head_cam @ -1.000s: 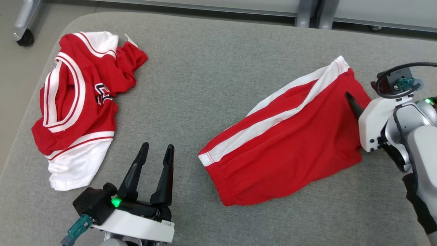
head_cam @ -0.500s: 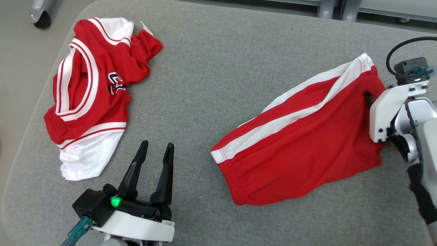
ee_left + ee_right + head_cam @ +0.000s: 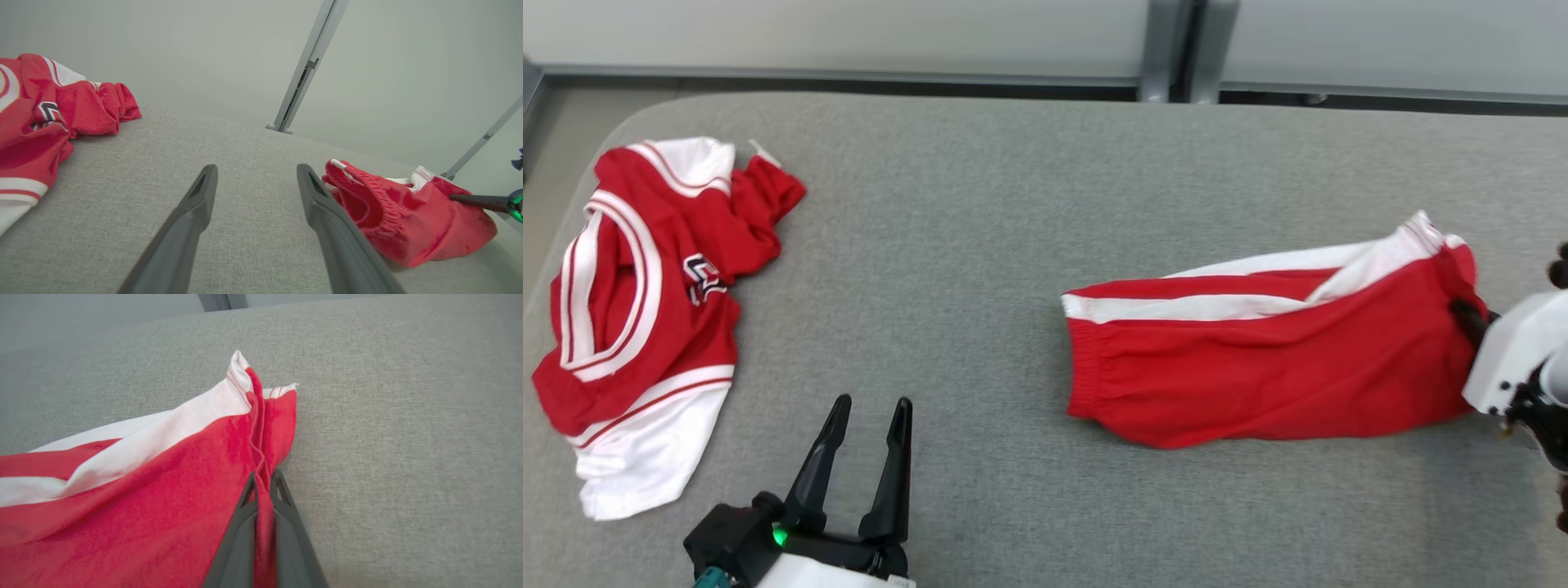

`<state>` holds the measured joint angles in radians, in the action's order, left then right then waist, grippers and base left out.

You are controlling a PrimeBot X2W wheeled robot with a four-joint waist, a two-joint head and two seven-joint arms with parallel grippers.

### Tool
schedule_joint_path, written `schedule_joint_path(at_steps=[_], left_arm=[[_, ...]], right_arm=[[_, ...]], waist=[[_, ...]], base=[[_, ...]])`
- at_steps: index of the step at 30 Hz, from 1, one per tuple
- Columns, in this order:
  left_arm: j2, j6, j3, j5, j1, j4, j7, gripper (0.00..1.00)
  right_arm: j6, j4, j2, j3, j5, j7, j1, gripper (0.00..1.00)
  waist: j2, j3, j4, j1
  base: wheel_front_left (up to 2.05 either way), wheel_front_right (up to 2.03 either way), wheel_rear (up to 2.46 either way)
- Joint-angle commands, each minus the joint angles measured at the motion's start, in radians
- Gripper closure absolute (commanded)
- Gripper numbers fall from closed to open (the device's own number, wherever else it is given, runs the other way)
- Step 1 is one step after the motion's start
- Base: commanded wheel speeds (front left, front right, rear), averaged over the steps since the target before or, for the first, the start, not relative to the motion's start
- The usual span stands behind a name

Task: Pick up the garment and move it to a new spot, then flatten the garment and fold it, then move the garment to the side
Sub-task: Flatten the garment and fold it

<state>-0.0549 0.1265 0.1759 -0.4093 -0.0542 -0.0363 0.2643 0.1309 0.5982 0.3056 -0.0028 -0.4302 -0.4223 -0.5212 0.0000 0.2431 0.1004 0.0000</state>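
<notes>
The jaws of the right gripper (image 3: 263,478), open a second ago, now pinch the hem of the shorts (image 3: 1258,384).

Left hand (image 3: 872,402) rests low, jaws apart; right hand (image 3: 264,477) is pinched closed on the garment (image 3: 1258,367).

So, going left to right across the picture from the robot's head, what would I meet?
Jersey → left hand, open → shorts → right hand, shut on the right end of the shorts.
</notes>
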Motion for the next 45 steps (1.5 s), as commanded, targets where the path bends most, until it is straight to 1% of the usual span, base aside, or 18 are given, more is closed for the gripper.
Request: schedule_joint_path(at_steps=[1, 4, 8, 11, 12, 13, 14, 16, 19, 22, 24, 26, 29, 33, 35, 43, 45], left_arm=[[-0.007, 0.005, -0.008, 0.006, -0.017, -0.004, 0.0, 0.0], [-0.01, 0.006, -0.01, 0.014, -0.033, -0.008, 0.0, 0.0], [-0.008, 0.007, 0.009, 0.01, -0.04, -0.013, 0.0, 0.0], [-0.007, 0.007, 0.026, 0.0, -0.042, -0.014, 0.0, 0.0], [-0.006, 0.007, 0.03, -0.004, -0.045, -0.015, 0.0, 0.0], [-0.006, 0.007, 0.03, -0.004, -0.045, -0.015, 0.0, 0.0], [-0.006, 0.007, 0.031, -0.007, -0.049, -0.016, 0.0, 0.0], [-0.005, 0.005, 0.028, -0.008, -0.057, -0.014, 0.0, 0.0], [-0.004, 0.005, 0.024, -0.01, -0.062, -0.01, 0.0, 0.0], [-0.003, 0.005, 0.022, -0.008, -0.062, -0.008, 0.0, 0.0], [-0.003, 0.005, 0.027, -0.003, -0.056, -0.008, 0.0, 0.0], [-0.005, 0.005, 0.032, 0.001, -0.051, -0.011, 0.0, 0.0], [-0.006, 0.005, 0.041, 0.003, -0.041, -0.014, 0.0, 0.0], [-0.006, 0.005, 0.05, -0.001, -0.036, -0.024, 0.0, 0.0], [-0.005, 0.005, 0.053, -0.007, -0.034, -0.028, 0.0, 0.0], [-0.003, 0.005, 0.058, -0.011, -0.036, -0.036, 0.0, 0.0], [-0.002, 0.005, 0.058, -0.009, -0.04, -0.037, 0.0, 0.0]], right_arm=[[0.0, -0.004, 0.008, -0.023, -0.011, -0.005, 0.023, 1.0], [0.0, 0.004, 0.03, -0.097, -0.006, 0.0, 0.048, 1.0], [0.0, 0.011, 0.048, -0.186, 0.023, -0.01, 0.042, 1.0], [0.0, -0.036, 0.059, -0.244, 0.023, -0.024, 0.031, 1.0], [0.0, -0.063, 0.056, -0.252, 0.015, -0.031, 0.034, 1.0], [0.0, -0.063, 0.056, -0.252, 0.015, -0.031, 0.034, 1.0], [0.0, -0.099, 0.046, -0.258, 0.0, -0.041, 0.041, 1.0], [0.0, -0.186, 0.027, -0.233, -0.024, -0.074, 0.074, 1.0], [0.0, -0.352, -0.016, -0.167, -0.051, -0.126, 0.133, 1.0], [0.0, -0.496, -0.084, -0.087, -0.066, -0.17, 0.191, 1.0], [0.0, -0.56, -0.136, -0.038, -0.067, -0.184, 0.216, 1.0], [0.0, -0.593, -0.181, 0.012, -0.055, -0.189, 0.232, 1.0], [0.0, -0.593, -0.223, 0.066, -0.045, -0.176, 0.247, 1.0], [0.0, -0.535, -0.249, 0.092, -0.026, -0.137, 0.253, 1.0], [0.0, -0.479, -0.251, 0.091, -0.017, -0.102, 0.249, 1.0], [0.0, -0.343, -0.253, 0.145, -0.077, 0.001, 0.203, 1.0], [0.0, -0.332, -0.253, 0.179, -0.07, 0.025, 0.192, 0.54]], waist=[[0.0, -0.042, -0.045, 0.0], [0.0, -0.055, -0.057, 0.0], [0.0, -0.067, -0.054, 0.0], [0.0, -0.075, -0.039, 0.0], [0.0, -0.078, -0.035, 0.0], [0.0, -0.078, -0.035, 0.0], [0.0, -0.08, -0.031, 0.0], [0.0, -0.083, -0.027, 0.0], [0.0, -0.086, -0.025, 0.0], [0.0, -0.087, -0.027, 0.0], [0.0, -0.085, -0.029, 0.0], [0.0, -0.084, -0.029, 0.0], [0.0, -0.08, -0.026, 0.0], [0.0, -0.078, -0.012, 0.0], [0.0, -0.078, -0.002, 0.0], [0.0, -0.085, 0.009, 0.0], [0.0, -0.091, 0.008, 0.0]], base=[[0.0, 0.0, 0.0], [0.0, 0.0, 0.0], [0.0, 0.0, 0.0], [0.0, 0.0, 0.0], [0.0, 0.0, 0.0], [0.0, 0.0, 0.0], [0.0, 0.0, 0.0], [0.0, 0.0, 0.0], [0.0, 0.0, 0.0], [0.0, 0.0, 0.0], [0.0, 0.0, 0.0], [0.0, 0.0, 0.0], [0.0, 0.0, 0.0], [0.0, 0.0, 0.0], [0.0, 0.0, 0.0], [0.0, 0.0, 0.0], [0.0, 0.0, 0.0]])
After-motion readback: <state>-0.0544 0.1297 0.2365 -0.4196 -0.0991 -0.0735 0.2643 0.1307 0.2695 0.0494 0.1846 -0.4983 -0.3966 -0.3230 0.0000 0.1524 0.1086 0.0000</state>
